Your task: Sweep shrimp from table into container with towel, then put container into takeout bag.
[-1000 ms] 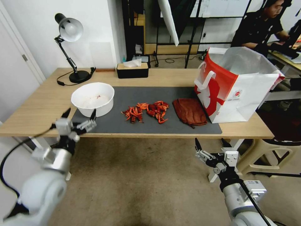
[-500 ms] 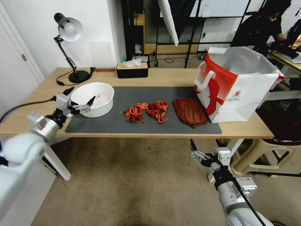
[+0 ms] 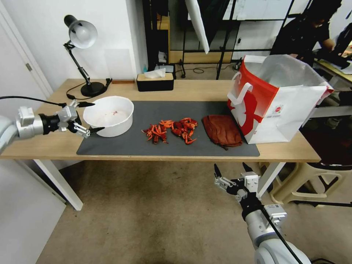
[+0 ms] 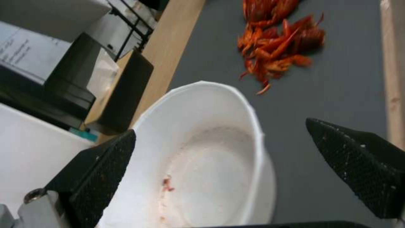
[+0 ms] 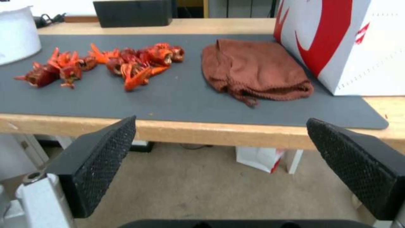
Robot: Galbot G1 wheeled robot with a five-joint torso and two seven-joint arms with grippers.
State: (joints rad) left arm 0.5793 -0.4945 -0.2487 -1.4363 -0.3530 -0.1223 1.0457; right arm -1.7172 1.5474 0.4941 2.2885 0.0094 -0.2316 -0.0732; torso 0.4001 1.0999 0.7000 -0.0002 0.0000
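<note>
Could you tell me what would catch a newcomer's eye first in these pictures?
Probably the bright red-orange shrimp heaped mid-mat on the table, with the rust-red towel just to their right. Beside the towel stands the big red and white takeout bag. At the mat's left end, the open left pincer reaches around the left side of the white container.

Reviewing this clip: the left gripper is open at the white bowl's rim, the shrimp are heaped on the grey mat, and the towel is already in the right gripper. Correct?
Not quite. The towel lies on the mat beside the takeout bag, as the head view shows; the right gripper is open and empty below the table edge. The rest holds.
</note>
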